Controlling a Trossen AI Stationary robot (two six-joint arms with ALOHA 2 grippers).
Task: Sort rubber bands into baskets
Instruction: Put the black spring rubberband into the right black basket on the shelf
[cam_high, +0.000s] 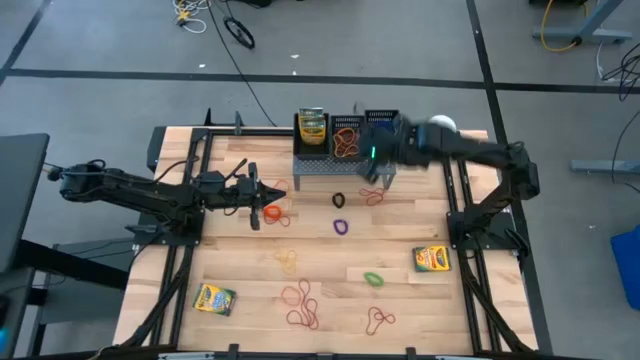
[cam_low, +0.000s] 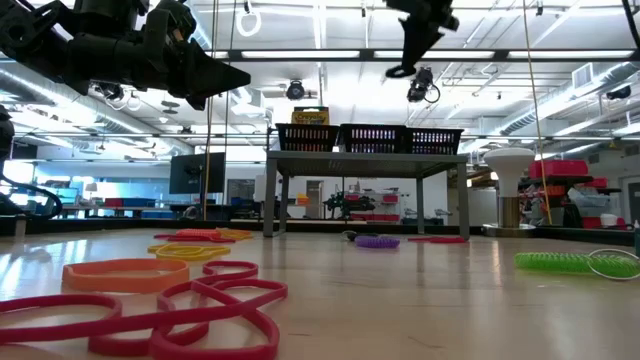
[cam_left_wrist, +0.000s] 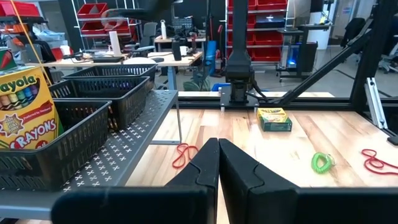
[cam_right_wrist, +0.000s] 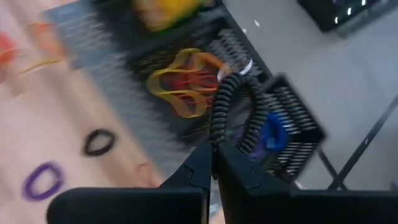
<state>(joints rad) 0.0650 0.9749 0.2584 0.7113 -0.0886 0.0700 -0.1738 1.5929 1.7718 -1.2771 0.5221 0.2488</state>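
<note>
Three black mesh baskets (cam_high: 347, 135) stand in a row on a grey perforated stand (cam_high: 322, 166) at the table's far edge. The left one holds a crayon box (cam_high: 313, 126), the middle one orange and yellow rubber bands (cam_right_wrist: 186, 84), and the right one something blue (cam_right_wrist: 272, 134). My right gripper (cam_right_wrist: 215, 152) hangs above the baskets, shut on a black coiled rubber band (cam_right_wrist: 231, 102). Loose bands lie flat on the table: black (cam_high: 338, 200), purple (cam_high: 342, 226), green (cam_high: 373, 279), red (cam_high: 303, 305). My left gripper (cam_high: 255, 195) is shut, holds nothing, and points level above an orange band (cam_high: 272, 212). My right gripper pinches one short stretch of the black coiled band's loop (cam_right_wrist: 215, 132) between its two fingertips. The fingers slant down from the table's right side. The band is lifted clear over the baskets, and its loop (cam_low: 398, 70) hangs free below the gripper.
Crayon boxes lie at the right (cam_high: 431, 259) and near left (cam_high: 214, 299) of the table. More bands lie about: yellow (cam_high: 287, 260), red (cam_high: 378, 320) and red beside the stand (cam_high: 373, 195). Black frame rails (cam_high: 470, 290) run along both table sides.
</note>
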